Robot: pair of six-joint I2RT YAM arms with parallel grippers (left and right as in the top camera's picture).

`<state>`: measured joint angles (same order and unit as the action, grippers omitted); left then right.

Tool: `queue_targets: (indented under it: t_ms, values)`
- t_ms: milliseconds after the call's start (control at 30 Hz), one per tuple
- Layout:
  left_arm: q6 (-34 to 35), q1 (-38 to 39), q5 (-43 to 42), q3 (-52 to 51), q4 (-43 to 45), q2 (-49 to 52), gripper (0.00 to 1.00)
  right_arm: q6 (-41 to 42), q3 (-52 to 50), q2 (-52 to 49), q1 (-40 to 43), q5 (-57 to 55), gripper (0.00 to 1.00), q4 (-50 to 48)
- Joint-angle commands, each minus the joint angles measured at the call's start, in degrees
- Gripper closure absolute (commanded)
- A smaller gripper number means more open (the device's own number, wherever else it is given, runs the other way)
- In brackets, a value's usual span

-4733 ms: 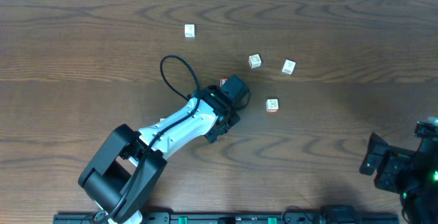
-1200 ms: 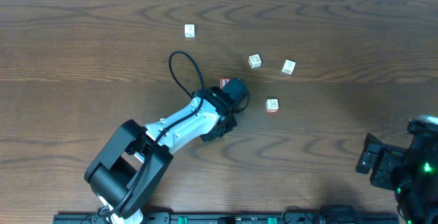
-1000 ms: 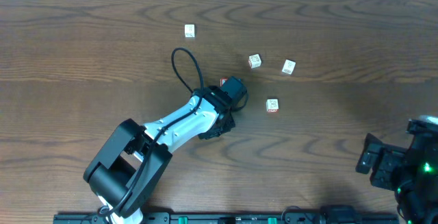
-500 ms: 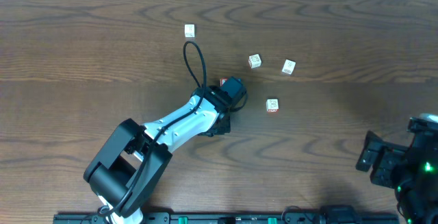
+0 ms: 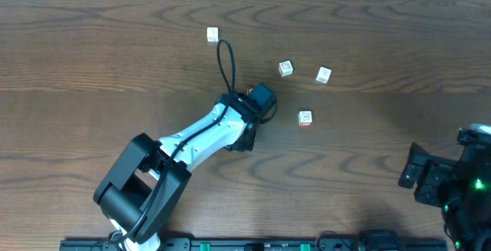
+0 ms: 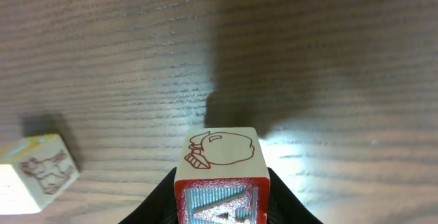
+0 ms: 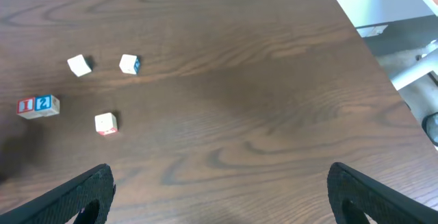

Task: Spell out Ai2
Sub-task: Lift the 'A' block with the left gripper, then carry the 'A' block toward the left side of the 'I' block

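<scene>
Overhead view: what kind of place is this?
Probably a robotics lab bench: a wooden table, a left arm and a right arm at its edge, scattered letter blocks, the A block in the left gripper.

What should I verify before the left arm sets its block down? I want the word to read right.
1. A block clamped in the left gripper: ok, a finger shows on each side.
2. i block and 2 block side by side and touching: ok.
3. A block lined up beside the i block: cannot tell, the arm covers that spot from overhead.
4. A face turned the same way as the i and 2 faces: cannot tell.
5. Right gripper open and far from the row: ok.
6. Nearest loose block apart from the row: ok.
</scene>
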<state>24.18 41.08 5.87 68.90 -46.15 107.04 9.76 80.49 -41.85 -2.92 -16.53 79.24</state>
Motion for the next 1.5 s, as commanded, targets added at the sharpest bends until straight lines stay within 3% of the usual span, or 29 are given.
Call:
queue_targets:
  t_ms: [0, 367, 600, 833, 967, 1200, 1467]
  values:
    - [-7.8, -0.3, 2.3, 2.5, -1.6, 0.6, 0.94, -1.1, -0.4, 0.0, 0.7, -1.3, 0.01, -0.4]
    - [-30.6, -0.3, 3.8, 4.5, -4.8, 0.6, 0.94, -1.3, -0.4, 0.0, 0.7, -1.7, 0.01, -1.1]
    - [-32.8, -0.3, 3.8, 4.5, -5.7, 0.6, 0.94, -1.3, -0.4, 0.0, 0.7, -1.7, 0.01, -1.1]
    - [-49.6, -0.4, 2.6, 4.6, -0.4, 0.6, 0.94, -1.7, -0.4, 0.0, 0.7, -2.1, 0.01, -1.0]
    - [-57.1, -1.9, -3.0, 6.3, 0.4, 0.6, 0.94, -1.7, -0.4, 0.0, 0.7, -2.2, 0.01, -1.0]
    - [-64.4, -9.1, -15.5, 11.4, -0.5, 0.6, 0.94, -2.6, -0.4, 0.0, 0.7, -3.0, 0.01, -1.1]
    - [-75.8, -15.3, -21.2, 15.4, -2.8, 0.6, 0.94, -3.5, -0.4, 0.0, 0.7, -3.8, 0.01, -2.4]
